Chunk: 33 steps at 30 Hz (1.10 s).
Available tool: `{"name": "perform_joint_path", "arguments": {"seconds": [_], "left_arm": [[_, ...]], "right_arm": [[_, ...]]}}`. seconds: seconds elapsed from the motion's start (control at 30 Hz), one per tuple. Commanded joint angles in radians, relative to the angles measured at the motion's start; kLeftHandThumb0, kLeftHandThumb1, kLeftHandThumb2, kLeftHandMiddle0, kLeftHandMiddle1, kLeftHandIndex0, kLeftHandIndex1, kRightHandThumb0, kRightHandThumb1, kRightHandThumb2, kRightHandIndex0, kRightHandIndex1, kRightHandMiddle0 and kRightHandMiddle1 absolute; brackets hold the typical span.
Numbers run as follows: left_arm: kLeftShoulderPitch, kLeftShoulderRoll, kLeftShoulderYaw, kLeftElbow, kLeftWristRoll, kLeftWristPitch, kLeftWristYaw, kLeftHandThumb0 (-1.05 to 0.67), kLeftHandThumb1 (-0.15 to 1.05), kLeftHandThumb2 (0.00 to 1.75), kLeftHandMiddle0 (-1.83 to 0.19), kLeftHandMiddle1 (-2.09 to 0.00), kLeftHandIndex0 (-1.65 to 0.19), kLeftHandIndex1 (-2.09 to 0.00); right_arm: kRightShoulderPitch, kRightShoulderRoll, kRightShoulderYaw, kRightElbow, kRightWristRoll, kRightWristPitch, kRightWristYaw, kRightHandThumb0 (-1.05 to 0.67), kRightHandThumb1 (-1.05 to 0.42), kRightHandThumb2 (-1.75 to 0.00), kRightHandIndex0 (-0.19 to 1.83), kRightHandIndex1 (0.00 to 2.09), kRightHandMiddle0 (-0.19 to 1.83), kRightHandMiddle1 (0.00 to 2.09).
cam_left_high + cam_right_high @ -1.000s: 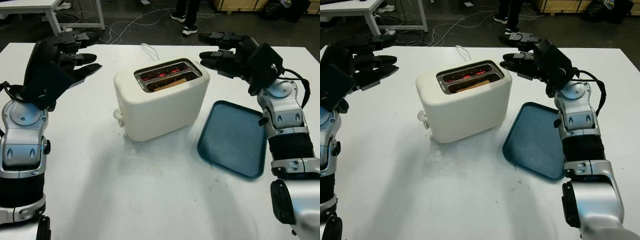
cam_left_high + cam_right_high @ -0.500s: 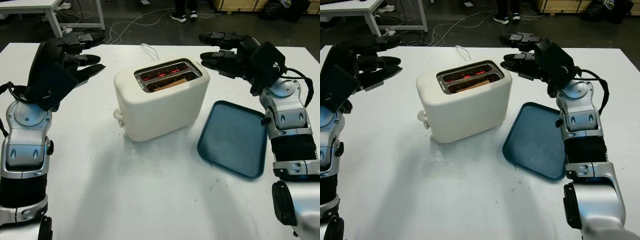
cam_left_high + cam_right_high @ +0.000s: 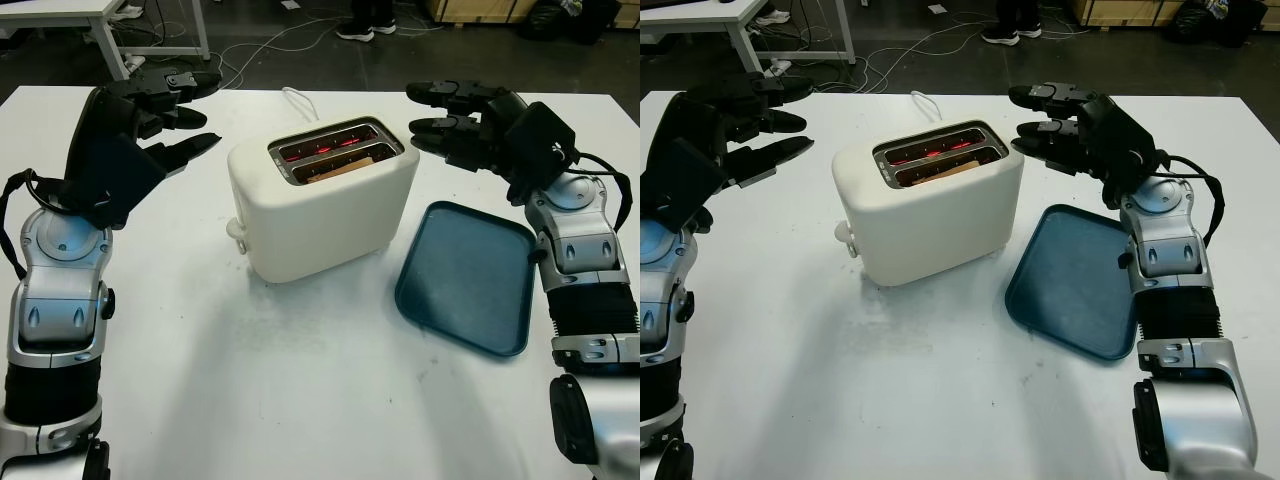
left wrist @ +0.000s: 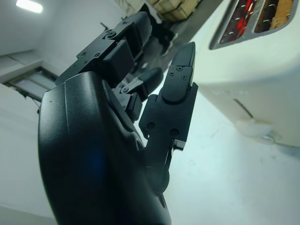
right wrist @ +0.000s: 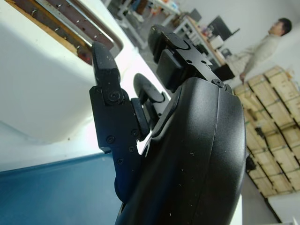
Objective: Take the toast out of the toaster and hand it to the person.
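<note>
Black, three-fingered: the right hand point(image 3: 450, 120), open and holding nothing, raised just beside the toaster's right end. Left hand point(image 3: 165, 115), likewise black, open and empty, raised off the toaster's left end, a little farther out.

Cream toaster point(image 3: 325, 200), standing on the white worktop point(image 3: 300, 380) between the two hands. Two slots on top, long axis running left to right and skewed, the right end lying farther from the robot. Far slot glowing red. Lever knob at the lower left end.

Toast point(image 3: 345, 167): tan edge showing in the near slot, sunk low, barely at the rim. It stands on edge, its long axis along the slot, top edge facing up.

Blue tray point(image 3: 465, 275), flat on the worktop, just right of the toaster, bare.

Person: feet point(image 3: 365, 20) on the floor beyond the far edge of the worktop.

Step in hand: approach, toast not yet touched. Next move likely calls for one hand over the near slot, fingers aligned across the slice to pinch its top edge, then a straight lift; the glowing elements suggest heat, and the low slice gives little to grip.
</note>
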State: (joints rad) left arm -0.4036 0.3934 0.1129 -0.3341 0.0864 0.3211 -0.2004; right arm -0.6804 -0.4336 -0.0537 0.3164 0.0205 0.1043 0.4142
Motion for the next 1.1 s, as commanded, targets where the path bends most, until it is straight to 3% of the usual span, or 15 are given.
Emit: {"name": "perform_joint_path", "arguments": {"seconds": [0.0, 0.63, 0.97, 1.07], "left_arm": [[0.01, 0.001, -0.005, -0.018, 0.013, 0.019, 0.01, -0.3, 0.9, 0.02, -0.43, -0.88, -0.73, -0.09], [0.041, 0.003, 0.02, -0.097, -0.017, 0.117, -0.006, -0.32, 0.92, 0.03, -0.38, -0.87, -0.69, -0.08], [0.044, 0.006, 0.052, -0.112, -0.067, 0.179, -0.027, -0.39, 0.92, 0.05, -0.4, -0.84, -0.68, -0.08], [0.049, 0.001, 0.06, -0.12, -0.073, 0.188, -0.026, -0.38, 0.92, 0.06, -0.39, -0.83, -0.67, -0.07]], "right_arm": [[0.015, -0.007, -0.005, -0.021, -0.002, -0.03, -0.006, -0.26, -0.92, -0.11, 0.55, 0.34, 0.63, 0.03], [0.038, -0.001, -0.01, -0.077, 0.005, 0.029, -0.009, -0.25, -0.92, -0.14, 0.48, 0.4, 0.62, 0.02], [0.102, 0.011, -0.045, -0.229, 0.026, 0.188, -0.065, -0.17, -0.92, -0.23, 0.39, 0.36, 0.54, 0.0], [0.128, 0.051, -0.081, -0.262, 0.079, 0.226, -0.091, -0.13, -0.92, -0.28, 0.31, 0.29, 0.43, 0.0]]}}
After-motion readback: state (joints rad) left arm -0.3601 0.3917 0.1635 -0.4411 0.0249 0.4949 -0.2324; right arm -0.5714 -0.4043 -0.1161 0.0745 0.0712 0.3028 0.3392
